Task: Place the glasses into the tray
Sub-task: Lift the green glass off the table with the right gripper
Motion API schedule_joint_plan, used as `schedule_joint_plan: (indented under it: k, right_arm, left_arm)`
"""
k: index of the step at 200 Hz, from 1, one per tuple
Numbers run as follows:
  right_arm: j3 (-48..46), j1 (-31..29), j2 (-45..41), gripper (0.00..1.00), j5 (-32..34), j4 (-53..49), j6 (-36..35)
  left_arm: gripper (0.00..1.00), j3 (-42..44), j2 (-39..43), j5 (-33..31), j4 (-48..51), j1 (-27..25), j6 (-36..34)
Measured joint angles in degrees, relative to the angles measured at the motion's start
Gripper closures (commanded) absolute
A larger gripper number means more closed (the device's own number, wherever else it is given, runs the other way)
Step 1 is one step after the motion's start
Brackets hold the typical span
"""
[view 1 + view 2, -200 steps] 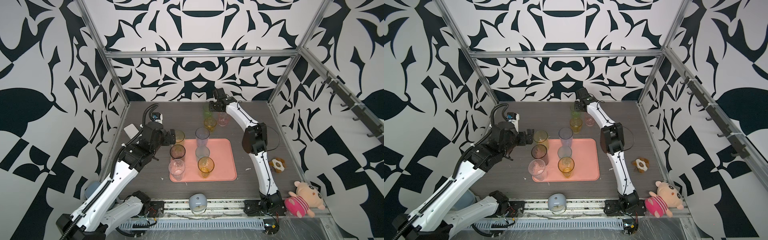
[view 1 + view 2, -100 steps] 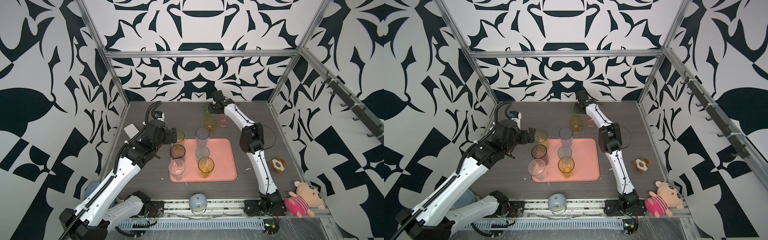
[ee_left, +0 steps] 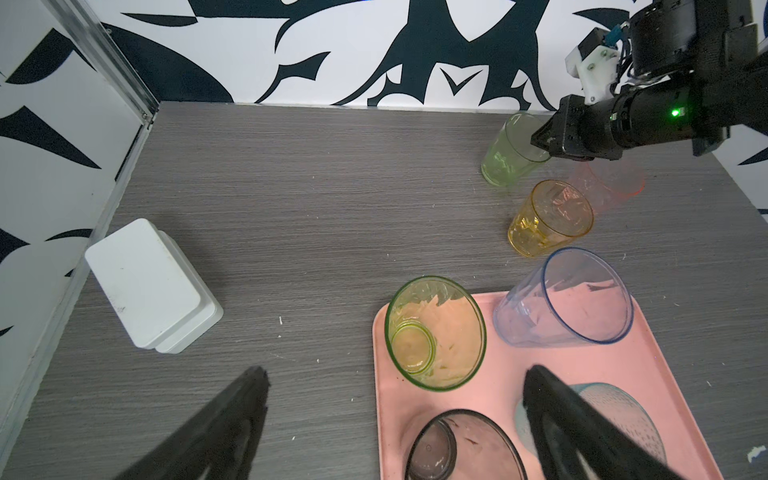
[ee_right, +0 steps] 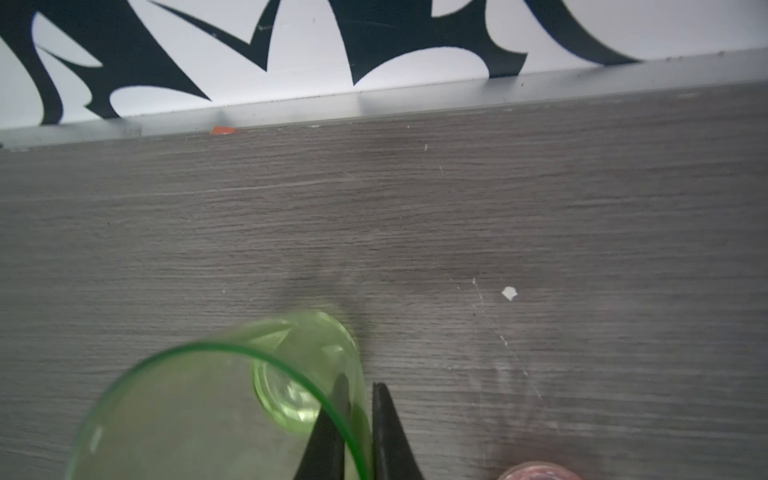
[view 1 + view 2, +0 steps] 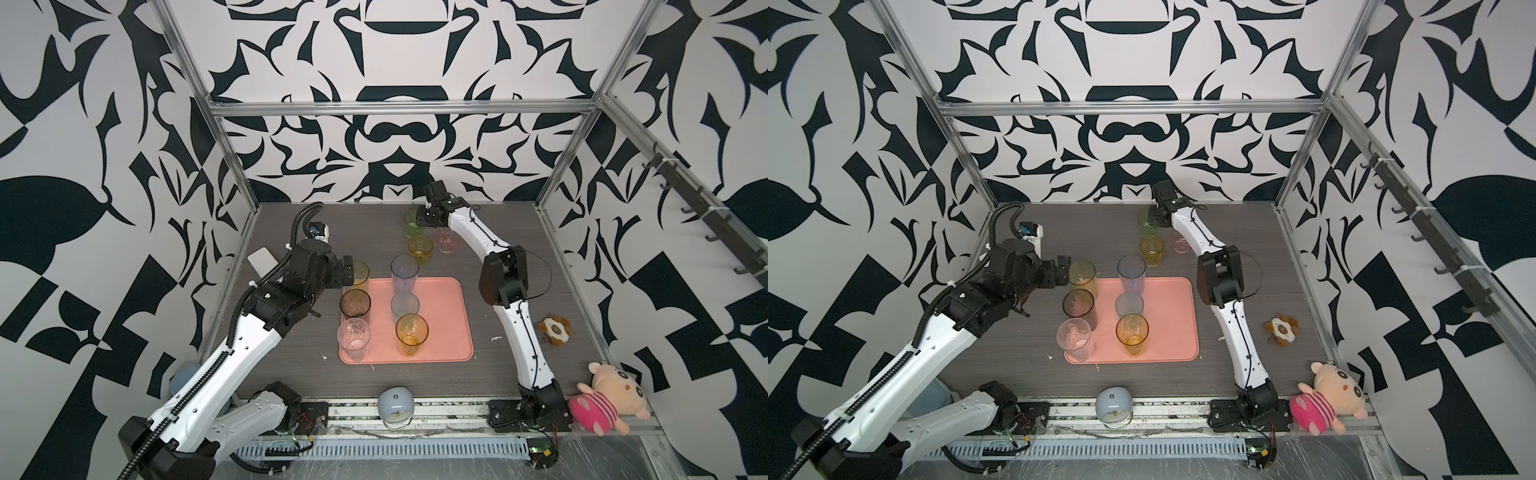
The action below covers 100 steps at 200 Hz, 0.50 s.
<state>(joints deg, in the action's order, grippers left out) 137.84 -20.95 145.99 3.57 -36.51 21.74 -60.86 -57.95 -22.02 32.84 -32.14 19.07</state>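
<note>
Right fingers (image 4: 384, 432) pinch the green glass (image 4: 187, 415) rim; amber glass (image 5: 419, 248), pink glass (image 5: 448, 241) beside; left gripper (image 3: 397, 370) gapes.

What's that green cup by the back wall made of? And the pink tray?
The green cup looks like clear tinted plastic or glass, hard to tell which: you see the table through it. The tray looks like matte plastic: smooth, even pink, little glare.

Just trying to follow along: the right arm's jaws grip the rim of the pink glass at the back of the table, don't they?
Not quite. The right arm's jaws grip the rim of the green glass at the back of the table, not the pink glass beside it. The right wrist view shows one jaw inside the green wall and one outside.
</note>
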Motion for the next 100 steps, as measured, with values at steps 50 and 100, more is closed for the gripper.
schedule_joint_plan:
  k: [50,100]
  right_arm:
    - [0.0,0.0,-0.4,1.0,0.3,-1.0,0.4]
    - [-0.3,0.0,-6.5,1.0,0.2,-4.6,0.8]
  left_arm:
    - [0.01,0.0,0.1,0.4,0.0,0.0,0.0]
    - [0.01,0.0,2.0,0.9,0.2,0.0,0.3]
